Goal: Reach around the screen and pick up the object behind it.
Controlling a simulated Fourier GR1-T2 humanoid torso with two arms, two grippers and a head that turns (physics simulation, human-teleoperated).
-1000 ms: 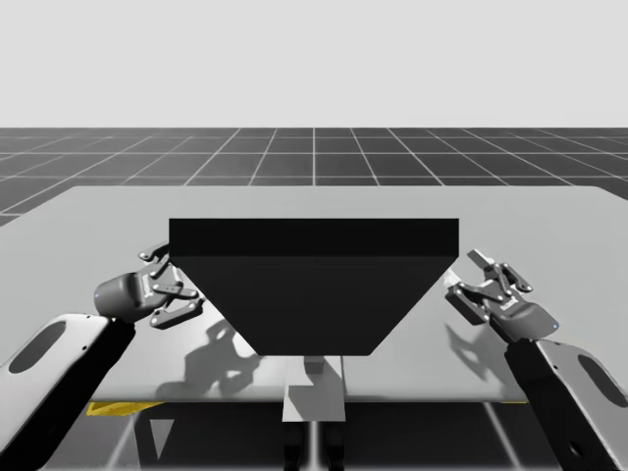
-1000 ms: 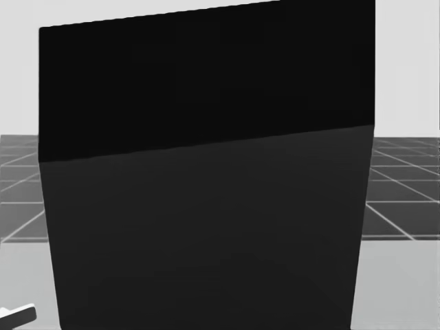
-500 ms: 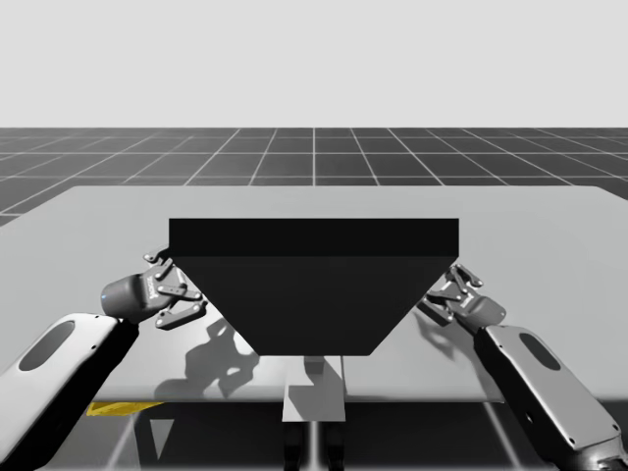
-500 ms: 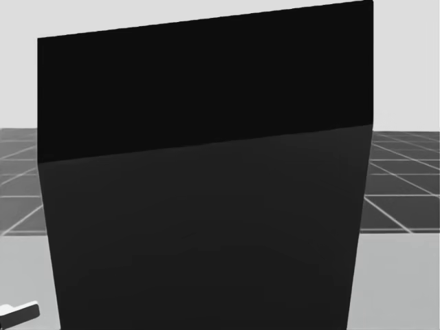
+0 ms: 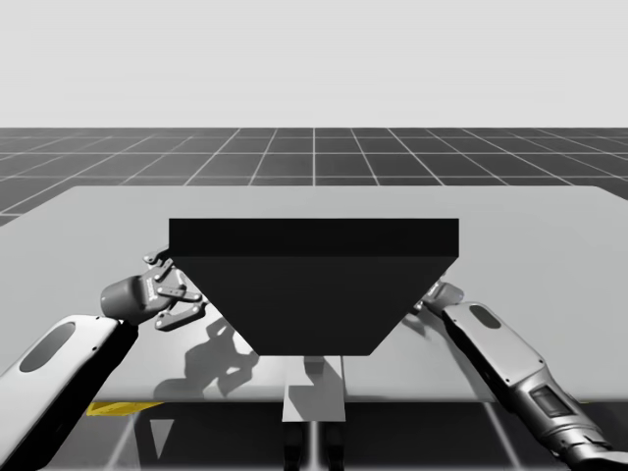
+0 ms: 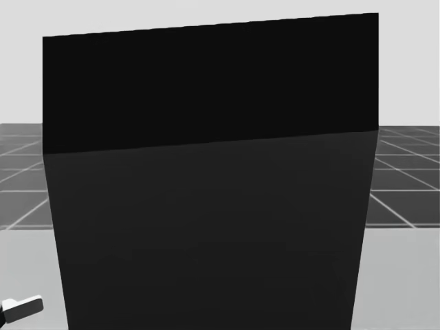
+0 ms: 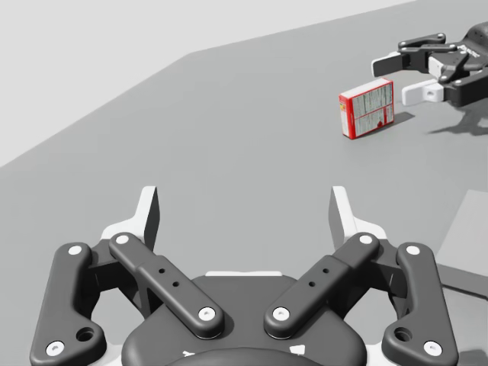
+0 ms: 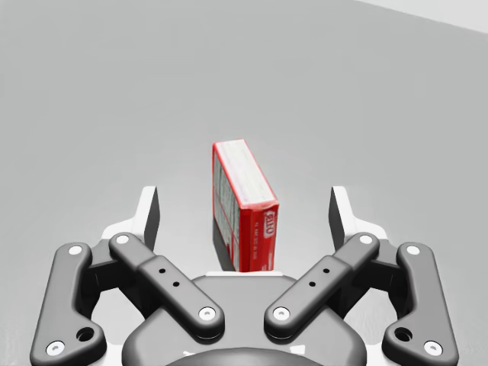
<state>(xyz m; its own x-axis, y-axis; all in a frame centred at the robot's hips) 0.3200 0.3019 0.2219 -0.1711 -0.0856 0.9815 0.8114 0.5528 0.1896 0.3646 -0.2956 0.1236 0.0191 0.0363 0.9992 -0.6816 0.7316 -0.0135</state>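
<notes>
A tall black screen [image 5: 314, 285] stands mid-table and blocks most of the head view [image 6: 206, 172]. Behind it, a small red box [image 8: 244, 204] with pale printed faces stands upright on the grey table. My right gripper [image 8: 244, 212] is open, and the box stands just ahead of its fingertips, clear of both. My right arm [image 5: 496, 343] runs in behind the screen's right edge. My left gripper [image 7: 245, 221] is open and holds nothing, at the screen's left side [image 5: 172, 289]. Far ahead of it I see the red box [image 7: 367, 108] and my right gripper [image 7: 398, 76] at it.
The grey table [image 5: 549, 226] spreads wide around the screen, with its front edge close to my body. A pale fingertip [image 6: 20, 307] of an arm's gripper pokes into the head view beside the screen's lower left corner. A dark grid floor lies beyond the table.
My right arm has swung in from the right and gone behind the screen's right edge. My left gripper has barely shifted. My head has turned slightly.
</notes>
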